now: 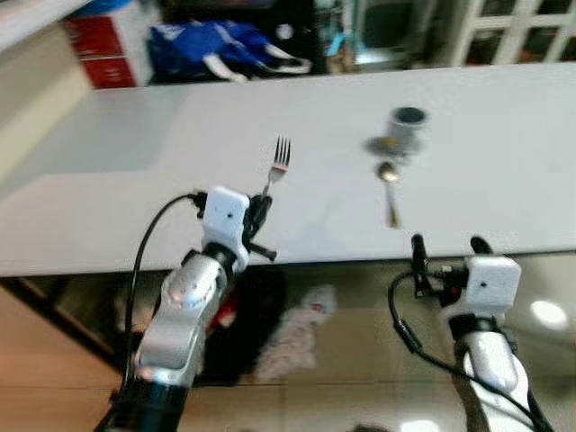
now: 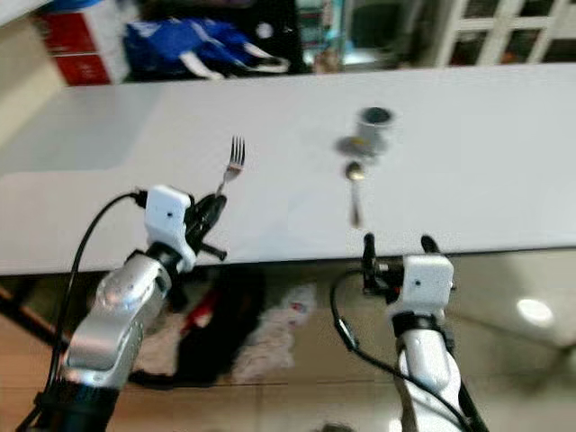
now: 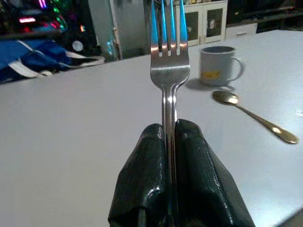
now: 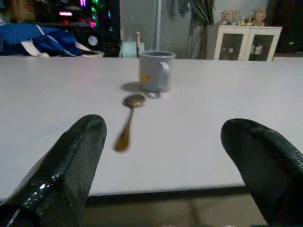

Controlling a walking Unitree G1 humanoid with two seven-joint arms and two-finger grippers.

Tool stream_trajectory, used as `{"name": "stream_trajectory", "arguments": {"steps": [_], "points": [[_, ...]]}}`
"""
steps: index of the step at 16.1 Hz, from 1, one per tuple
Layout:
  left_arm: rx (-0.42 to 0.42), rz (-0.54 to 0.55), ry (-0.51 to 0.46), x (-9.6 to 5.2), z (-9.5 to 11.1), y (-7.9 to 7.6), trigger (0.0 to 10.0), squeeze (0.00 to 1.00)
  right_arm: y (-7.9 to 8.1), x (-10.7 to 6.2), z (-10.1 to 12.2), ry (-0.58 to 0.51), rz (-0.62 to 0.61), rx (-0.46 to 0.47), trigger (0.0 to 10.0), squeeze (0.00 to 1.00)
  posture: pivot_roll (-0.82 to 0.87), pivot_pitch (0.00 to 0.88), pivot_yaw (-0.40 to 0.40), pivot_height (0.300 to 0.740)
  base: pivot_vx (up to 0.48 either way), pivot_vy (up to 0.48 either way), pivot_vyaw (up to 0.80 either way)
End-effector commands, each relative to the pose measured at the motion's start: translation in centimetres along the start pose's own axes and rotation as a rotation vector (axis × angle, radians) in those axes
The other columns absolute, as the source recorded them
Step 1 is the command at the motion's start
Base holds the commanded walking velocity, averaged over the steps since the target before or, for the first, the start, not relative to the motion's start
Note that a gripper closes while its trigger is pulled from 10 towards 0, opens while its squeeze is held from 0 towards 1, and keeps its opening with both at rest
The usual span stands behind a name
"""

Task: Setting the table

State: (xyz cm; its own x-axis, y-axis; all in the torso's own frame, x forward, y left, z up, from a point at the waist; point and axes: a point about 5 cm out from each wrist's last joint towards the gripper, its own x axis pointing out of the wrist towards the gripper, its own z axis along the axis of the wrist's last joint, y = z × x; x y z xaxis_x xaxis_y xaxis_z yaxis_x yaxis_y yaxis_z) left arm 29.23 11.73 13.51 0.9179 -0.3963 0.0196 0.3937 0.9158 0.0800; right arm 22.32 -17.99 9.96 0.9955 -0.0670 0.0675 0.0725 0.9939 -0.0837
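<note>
While clamped by its handle between the two black fingers [image 3: 199,179] of the left gripper [image 1: 260,219], the fork [image 1: 278,165] sits over the near part of the white counter [image 1: 135,189], tines pointing away from the robot toward the far edge, long axis running near-to-far and tilted a little to the robot's right. Left wrist view: tines up, handle pinched tight between the pads, fork [image 3: 169,71] in line with the fingers. The tines are clear of the counter surface.

To the fork's right, well apart, a gold spoon [image 1: 390,189] lies flat on the counter, bowl toward the far side, handle toward the robot, long axis near-to-far. Just beyond the spoon bowl stands a grey mug [image 1: 407,130], upright, yellow mark on its side, handle visible in right wrist view [image 4: 156,70].

Right gripper [image 1: 446,253] is at the counter's near edge, below the spoon, fingers [image 4: 78,156] spread wide, holding nothing.

Beyond the far side of the counter: blue bag [image 1: 216,45], red box [image 1: 103,49], white cabinet with glass doors [image 4: 244,42]. Glossy floor [image 1: 360,360] under the counter, some cloth-like clutter there, blurred.
</note>
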Motion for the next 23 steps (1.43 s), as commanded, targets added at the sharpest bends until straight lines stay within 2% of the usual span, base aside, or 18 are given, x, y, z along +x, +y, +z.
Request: {"name": "stream_trajectory", "arguments": {"steps": [1, 2, 3, 9, 13, 15, 17, 23], "points": [[0.017, 0.026, -0.006, 0.1, 0.3, 0.8, 0.0, 0.0, 0.5, 0.0, 0.2, -0.006, 0.014, 0.008, 10.0, 0.0, -0.14, 0.0, 0.091, 0.727, 0.0, -0.424, 0.0], [0.044, 0.039, -0.001, 0.3, 0.3, 1.1, 0.0, 0.0, 0.5, -0.1, 0.1, -0.005, 0.015, 0.007, 10.0, 0.0, -0.14, 0.0, 0.093, 0.727, 0.0, -0.42, 0.0], [0.037, 0.065, 0.005, 0.6, 0.3, 1.6, 0.0, 0.0, 0.5, -0.1, 0.1, -0.005, 0.016, 0.008, 10.0, 0.0, -0.14, 0.0, 0.093, 0.727, 0.0, -0.424, 0.0], [0.027, 0.062, 0.004, 0.8, 0.4, 1.3, 0.0, 0.0, 0.6, -0.2, 0.0, 0.003, 0.024, 0.008, 10.0, 0.0, -0.14, 0.0, 0.094, 0.727, 0.0, -0.419, 0.0], [0.009, 0.086, 0.003, 1.0, 0.4, 1.7, 0.0, 0.0, 0.6, -0.2, -0.1, 0.006, 0.032, 0.005, 10.0, 0.0, -0.15, 0.0, 0.092, 0.727, 0.247, -0.408, 0.0], [-0.011, 0.109, 0.004, 1.1, 0.3, 1.8, 0.0, 0.0, 0.6, -0.2, -0.2, 0.009, 0.037, 0.002, 10.0, 0.0, -0.15, 0.0, 0.09, 0.727, 0.0, 0.0, 0.0], [0.003, 0.122, 0.0, 1.1, 0.3, 1.8, 0.0, 0.0, 0.5, -0.2, -0.2, 0.012, 0.04, -0.001, 10.0, 0.0, -0.15, 0.0, 0.089, 0.727, 0.0, 0.0, 0.0], [-0.025, 0.126, 0.001, 1.5, 0.7, 0.6, 0.0, 0.0, 0.9, -0.3, -0.3, 0.016, 0.052, -0.001, 10.0, 0.0, -0.15, 0.0, 0.09, 0.727, 0.442, 0.0, 0.0]]}}
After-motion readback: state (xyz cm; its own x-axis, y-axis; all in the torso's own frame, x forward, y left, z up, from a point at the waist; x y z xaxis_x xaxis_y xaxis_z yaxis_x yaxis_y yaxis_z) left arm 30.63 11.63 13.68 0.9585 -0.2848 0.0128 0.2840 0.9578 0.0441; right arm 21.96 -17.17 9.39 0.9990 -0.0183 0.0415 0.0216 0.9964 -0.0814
